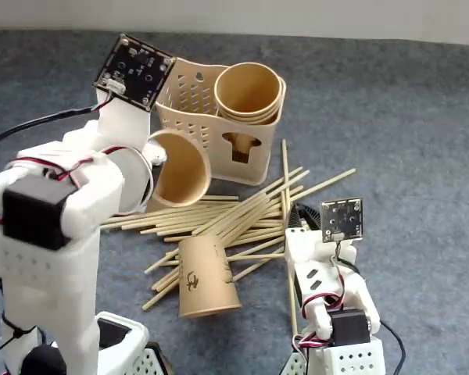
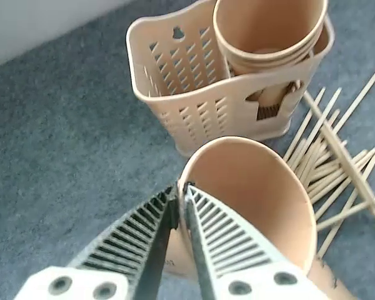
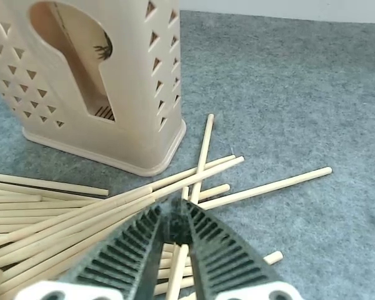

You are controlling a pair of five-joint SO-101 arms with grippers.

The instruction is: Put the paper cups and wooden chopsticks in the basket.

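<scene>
Paper cup (image 2: 256, 194) was pinched at its rim in your left gripper (image 2: 178, 187); you needed it upright over the basket (image 2: 181, 106) before release. Your right gripper (image 3: 173, 211) clamped one chopstick (image 3: 203, 147).

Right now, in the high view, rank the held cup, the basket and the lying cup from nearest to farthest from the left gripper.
1. held cup: rim pinched in the left gripper.
2. basket: just behind it.
3. lying cup: on the chopsticks, toward the arms' bases.

Beige basket (image 1: 189, 117) with triangular cut-outs, tan paper cups (image 1: 248, 94), pale wooden chopsticks (image 1: 219, 212), grey carpet (image 1: 399, 101), white arms (image 1: 59, 258)
</scene>
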